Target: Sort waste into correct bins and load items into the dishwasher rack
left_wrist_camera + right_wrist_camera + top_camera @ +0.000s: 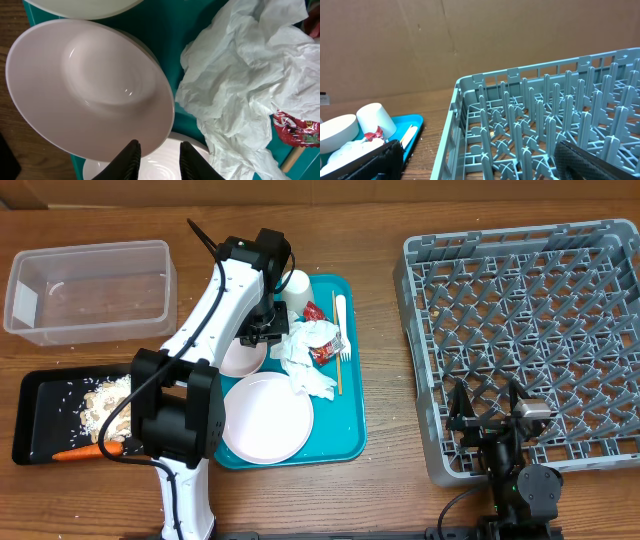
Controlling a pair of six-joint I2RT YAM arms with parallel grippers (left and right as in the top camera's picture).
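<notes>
My left gripper [265, 330] hovers over the teal tray [350, 435], its jaws a little apart and open. A tilted white bowl [90, 85] has its rim by my left fingertip [133, 146], and a second bowl [165, 162] lies beneath. Crumpled napkins [240, 90] and a red-and-white wrapper [297, 131] lie to the right. The white plate [265, 418], cup [297, 283], fork [341, 315] and wooden stick [337, 365] rest on the tray. The right gripper [487, 415] stands wide open over the grey dishwasher rack's [530, 310] near-left corner, holding nothing.
The clear tub [90, 290] sits at the far left. The black tray [35, 415] in front of it holds beige scraps [105, 402] and a carrot [85, 452]. The left arm stretches across the tray's left side.
</notes>
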